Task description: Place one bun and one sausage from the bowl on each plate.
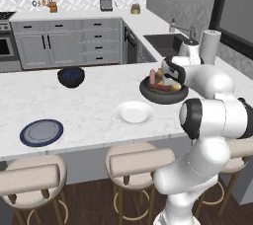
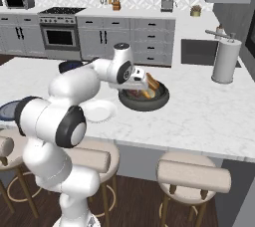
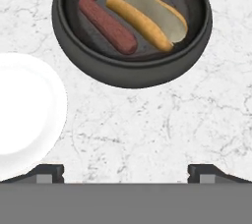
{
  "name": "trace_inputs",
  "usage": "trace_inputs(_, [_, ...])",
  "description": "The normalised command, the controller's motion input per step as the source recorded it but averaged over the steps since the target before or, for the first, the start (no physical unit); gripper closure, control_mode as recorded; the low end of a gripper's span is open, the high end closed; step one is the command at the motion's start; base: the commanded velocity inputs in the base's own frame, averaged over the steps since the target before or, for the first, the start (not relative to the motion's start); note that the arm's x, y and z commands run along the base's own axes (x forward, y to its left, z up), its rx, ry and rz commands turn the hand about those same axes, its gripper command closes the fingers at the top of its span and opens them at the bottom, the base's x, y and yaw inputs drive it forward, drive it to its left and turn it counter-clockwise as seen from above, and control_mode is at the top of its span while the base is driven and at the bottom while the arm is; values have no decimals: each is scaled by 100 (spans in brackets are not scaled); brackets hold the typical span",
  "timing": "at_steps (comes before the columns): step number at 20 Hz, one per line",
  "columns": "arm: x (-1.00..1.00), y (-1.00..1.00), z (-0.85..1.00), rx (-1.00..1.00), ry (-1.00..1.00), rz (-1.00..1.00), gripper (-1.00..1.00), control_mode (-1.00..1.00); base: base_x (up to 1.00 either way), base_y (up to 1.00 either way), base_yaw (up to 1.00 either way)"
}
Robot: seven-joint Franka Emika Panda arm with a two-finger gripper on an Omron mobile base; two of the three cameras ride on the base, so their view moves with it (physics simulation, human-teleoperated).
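Reaching is where things stand: the gripper [image 3: 125,171] hovers over the marble counter [image 3: 162,129] just short of the dark bowl [image 3: 133,73], jaws spread as wide as they go and holding nothing. Both sausages [image 3: 107,24] and both buns [image 3: 147,14] lie inside the bowl (one bun is split, its pale inside showing), so no piece has been moved yet. The white plate [image 1: 134,113] sits bare just beside the bowl, and the blue-rimmed plate [image 1: 41,132] lies well apart at the counter's far left, also bare. Next, I'd judge, the hand must travel forward over the bowl, line its fingers across one sausage or bun, and descend without nudging the neighbours packed close beside it.
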Motion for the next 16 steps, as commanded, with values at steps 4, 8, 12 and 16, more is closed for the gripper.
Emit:
trace_inputs(4, [46,1,-17,0,0,1,-100,-100,0,0,0])
trace_inputs(8, [43,0,-25,0,-1,3,-100,-100,0,0,0])
trace_inputs(12, [47,1,-35,0,0,7,-100,-100,0,0,0])
trace_inputs(16, [48,0,-19,0,0,8,-100,-100,0,0,0])
